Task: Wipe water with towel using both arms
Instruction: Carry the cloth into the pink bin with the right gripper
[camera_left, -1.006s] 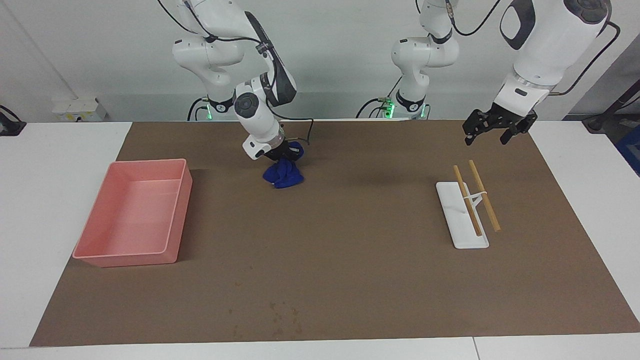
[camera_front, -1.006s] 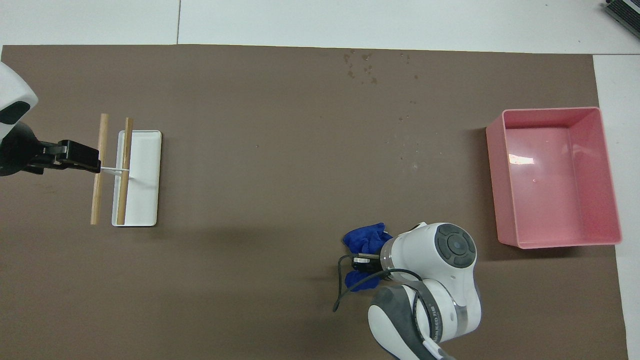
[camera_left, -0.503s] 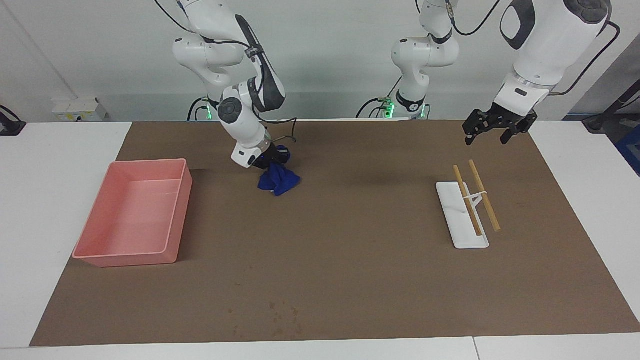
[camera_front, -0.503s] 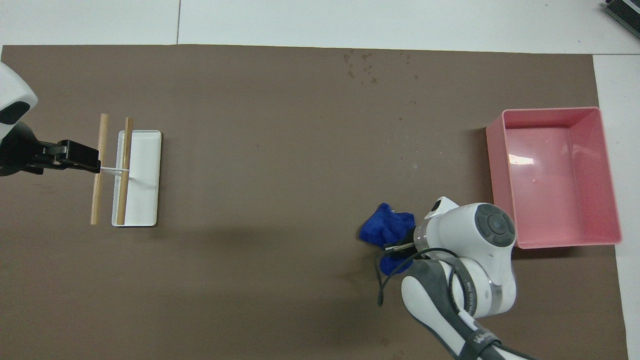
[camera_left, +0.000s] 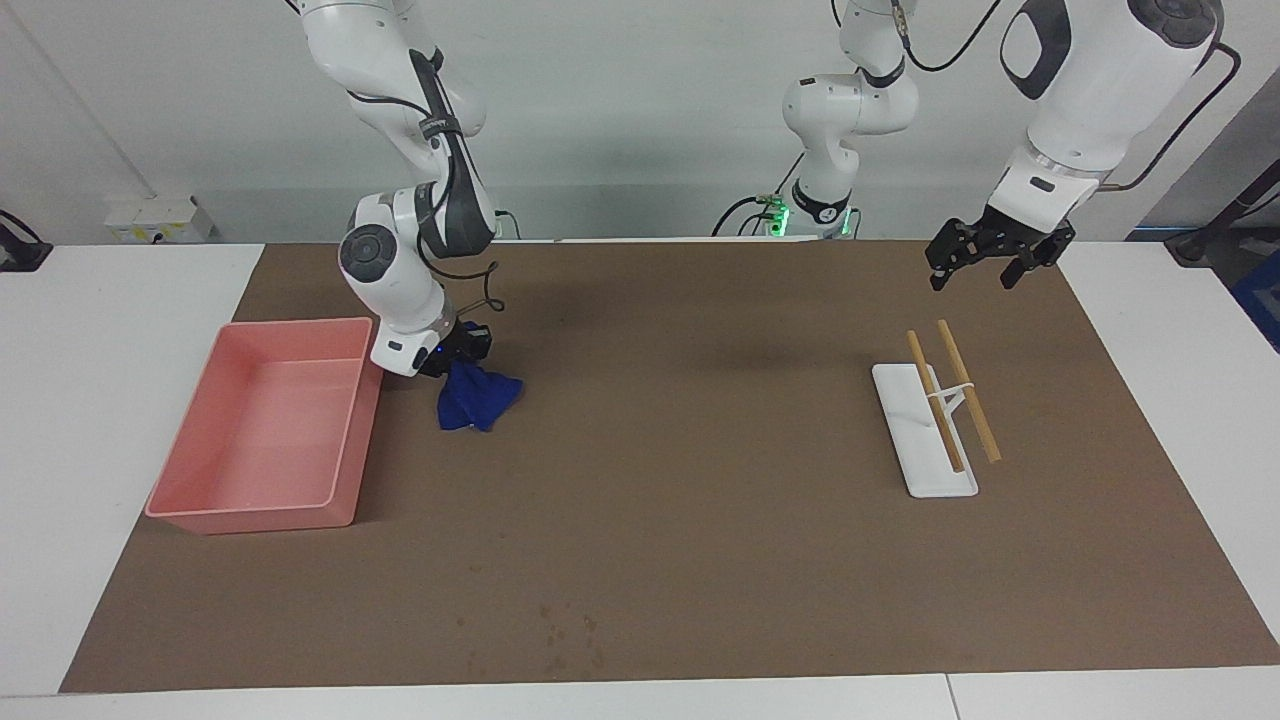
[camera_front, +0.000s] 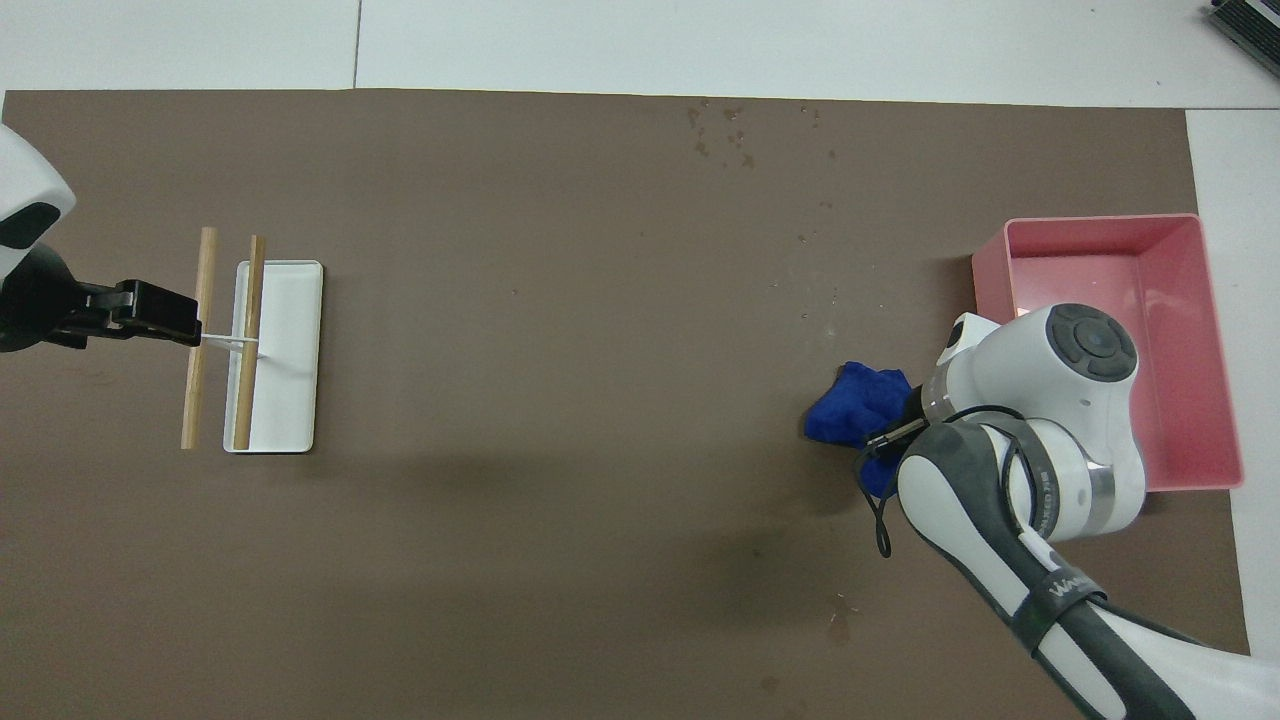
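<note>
Desk (camera_left: 100, 400) w/ brown mat (camera_left: 700, 560) over most of it; pink tray (camera_left: 185, 515) at the right arm's end, white rack (camera_left: 915, 440) w/ two wooden sticks (camera_left: 965, 385) at the left arm's end. Water drops (camera_front: 725, 130) sit on the mat's edge farthest from the robots, approx mid-width, w/ a few more specks scattered toward the tray.

Right arm (camera_left: 400, 270) reaches low beside the tray; right gripper (camera_left: 455, 350) is clamped on the towel (camera_left: 478, 398), which hangs bunched from it w/ its lower edge at or just off the mat, beside the tray's nearer corner. Left gripper (camera_left: 985, 262) waits up over the mat nearer the robots than the rack, jaws spread wide, holding nothing.

Step in hand, as I judge it: carry towel to the tray. To do it well: keep grip firm, lift clear of the tray wall, bring the towel over the tray, then open the jaws to let it drop in. A bunched towel takes little room, so a simple drop into the tray is prob enough.
</note>
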